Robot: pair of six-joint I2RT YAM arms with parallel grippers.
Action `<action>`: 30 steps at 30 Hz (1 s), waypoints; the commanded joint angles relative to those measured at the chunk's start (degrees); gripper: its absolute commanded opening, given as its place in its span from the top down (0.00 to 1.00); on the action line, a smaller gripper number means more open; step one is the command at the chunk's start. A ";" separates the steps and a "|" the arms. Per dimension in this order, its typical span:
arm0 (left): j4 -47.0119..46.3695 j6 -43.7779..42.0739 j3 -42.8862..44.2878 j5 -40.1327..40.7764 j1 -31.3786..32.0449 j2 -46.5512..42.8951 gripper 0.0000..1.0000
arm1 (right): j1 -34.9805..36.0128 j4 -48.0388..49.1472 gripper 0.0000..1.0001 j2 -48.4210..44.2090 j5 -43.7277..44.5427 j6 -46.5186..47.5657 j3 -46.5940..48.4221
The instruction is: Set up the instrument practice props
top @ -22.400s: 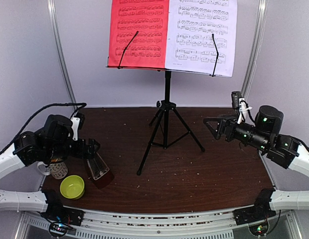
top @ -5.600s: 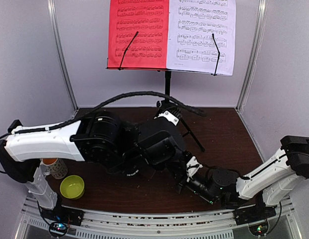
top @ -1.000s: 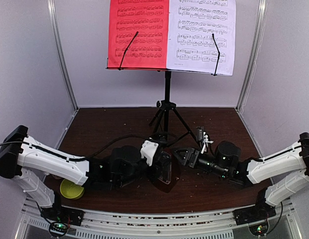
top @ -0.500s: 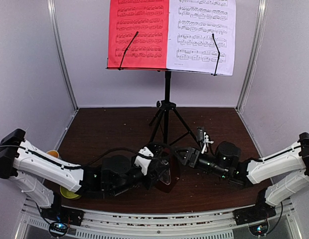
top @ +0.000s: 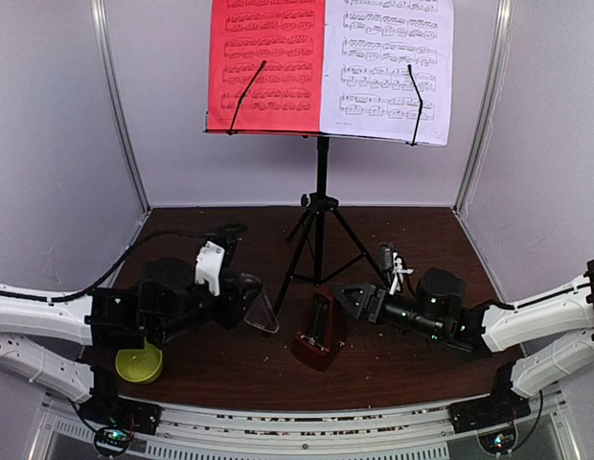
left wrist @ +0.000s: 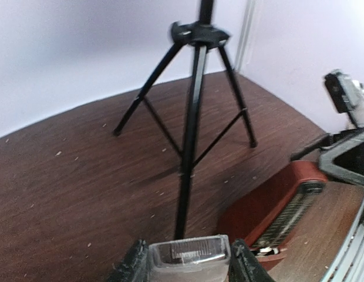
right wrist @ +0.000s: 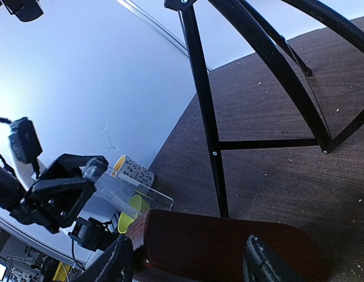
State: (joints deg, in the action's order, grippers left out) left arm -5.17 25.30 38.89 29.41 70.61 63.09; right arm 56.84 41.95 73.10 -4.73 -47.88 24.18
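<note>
Closest to me, just in from the middle of the near edge, the one metronome (top: 316, 337) leans with its long axis running near-to-far. My right claw (top: 345, 299) is clamped across its far end, so I judge the right arm is the one to stand it upright. The single clear cover (top: 260, 310) is off it, pinched in my left claw (left wrist: 189, 267) to the metronome's left and apart from it. Toward the near-left corner sit one lime-green bowl (top: 139, 362) and one mug (right wrist: 134, 172), and farther back mid-tabletop the one music stand (top: 321, 220) carries two sheets, one red sheet (top: 266, 62) and one white sheet (top: 388, 67).
</note>
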 commanded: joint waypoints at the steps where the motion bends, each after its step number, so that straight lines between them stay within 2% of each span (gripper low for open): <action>1: 22.30 9.13 3.48 1.20 -8.13 -3.75 0.91 | -0.43 -11.39 0.36 1.00 0.03 2.35 -1.40; 6: 29.91 11.37 3.46 -2.32 -17.67 -5.41 0.84 | -0.33 -11.45 0.36 0.91 0.03 2.50 -1.29; 12: 27.96 9.27 3.18 -8.16 -23.95 -2.52 0.81 | -0.16 -11.59 0.36 0.98 0.26 2.48 -1.17; 19: 24.66 7.58 5.27 -15.63 -29.29 7.42 0.79 | -0.13 -11.44 0.35 1.21 0.27 2.32 -1.07; 23: 25.00 6.04 7.91 -14.29 -30.00 12.07 0.72 | -0.12 -11.42 0.34 1.21 0.43 2.37 -1.22; 30: 22.74 4.50 9.55 -13.31 -31.98 15.30 0.48 | -0.13 -10.73 0.33 2.04 0.16 2.26 -0.97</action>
State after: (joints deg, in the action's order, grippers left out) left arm 20.62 31.70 46.44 16.19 40.12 77.17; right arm 56.84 40.88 72.88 -4.71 -47.03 24.51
